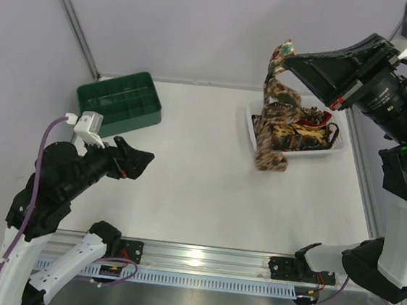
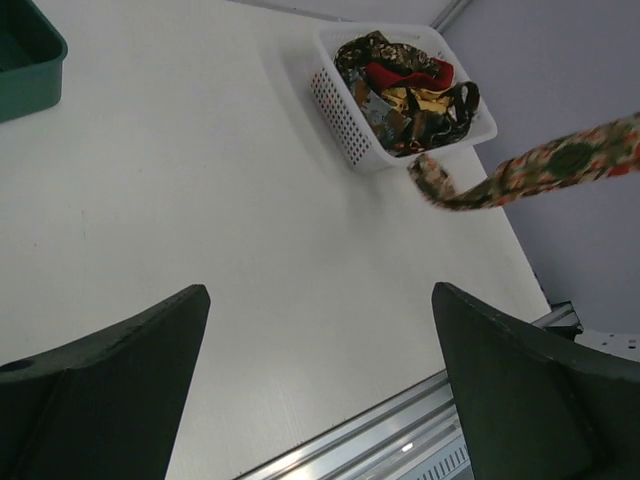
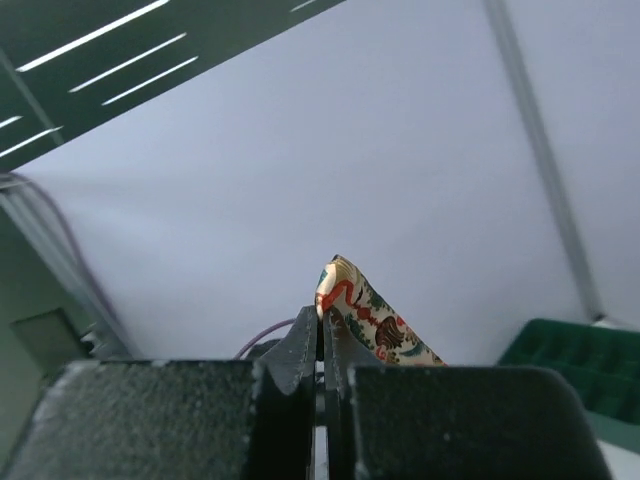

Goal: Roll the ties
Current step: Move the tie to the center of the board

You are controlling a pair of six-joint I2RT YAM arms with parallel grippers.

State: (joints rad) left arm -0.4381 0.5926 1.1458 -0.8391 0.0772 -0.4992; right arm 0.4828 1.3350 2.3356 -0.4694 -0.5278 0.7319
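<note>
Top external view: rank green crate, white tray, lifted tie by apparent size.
1-2: green crate, white tray: look about alike, not ranked.
3: lifted tie: smallest, a narrow strip; held up nearer the camera, so unsure.

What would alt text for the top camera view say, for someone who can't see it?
The right gripper, shut, holds a floral tie that dangles by a white tray of more ties. The left gripper hangs open above the table, near a green crate.
</note>
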